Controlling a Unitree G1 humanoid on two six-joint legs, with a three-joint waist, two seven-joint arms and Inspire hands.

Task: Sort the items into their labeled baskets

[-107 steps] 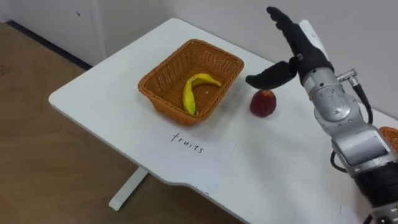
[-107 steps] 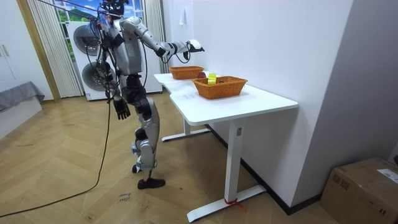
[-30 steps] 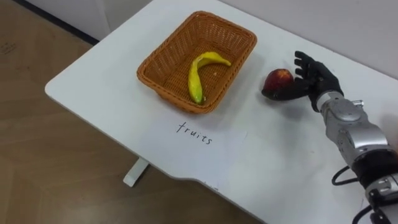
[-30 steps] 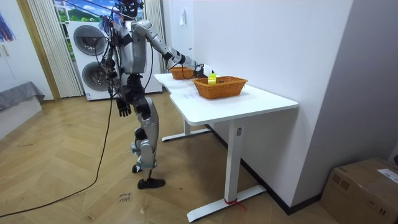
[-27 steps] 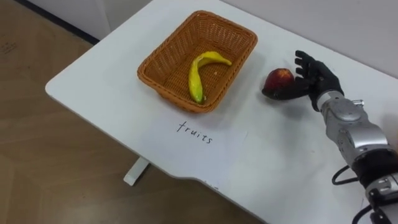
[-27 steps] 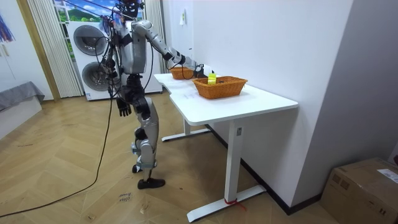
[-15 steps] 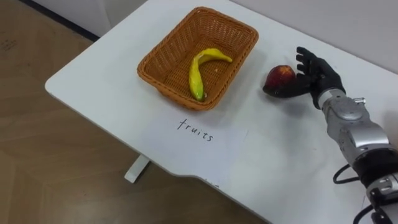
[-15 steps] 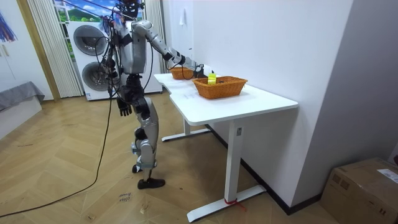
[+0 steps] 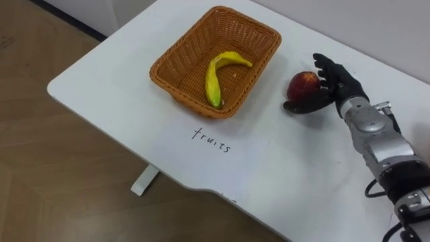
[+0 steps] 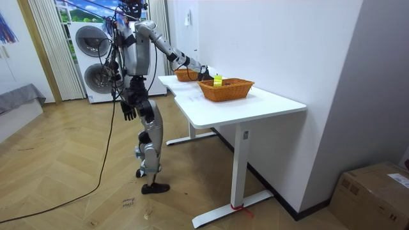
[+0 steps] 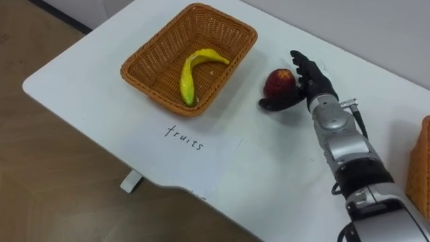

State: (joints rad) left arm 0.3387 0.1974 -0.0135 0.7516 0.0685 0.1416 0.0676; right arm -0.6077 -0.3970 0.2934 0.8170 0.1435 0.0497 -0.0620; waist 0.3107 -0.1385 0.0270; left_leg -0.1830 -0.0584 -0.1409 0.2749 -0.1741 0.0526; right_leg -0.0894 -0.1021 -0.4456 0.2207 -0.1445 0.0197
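Looking down at the white table (image 9: 94, 84), you can take the fruit basket (image 9: 180, 62) as your marker for everything else. Your banana (image 9: 216, 72) lies inside that basket on its woven floor, running from the near wall toward the far right corner. Your apple (image 9: 304, 83) is outside it, near the basket's right-hand wall, with a strip of bare table between fruit and rim. Your right hand (image 9: 342, 87) is on the side of the apple away from the basket and is open around it, not yet gripping it: the thumb curls under the apple's near side while the fingers (image 9: 327, 67) stand up against its far right side, so the fruit sits in the cup between them. The apple rests on the table. A paper sheet (image 11: 215, 161) with a handwritten word lies flat just in front of the basket's near wall. A second wicker basket (image 11: 423, 161) sits well to the right of the fruit basket, beyond the apple and your right forearm. From the room, you see the robot standing upright at the table with its right arm stretched out toward the baskets, and your left hand (image 10: 128, 112) hanging by its hip, well away from the basket and too small there for you to tell its state
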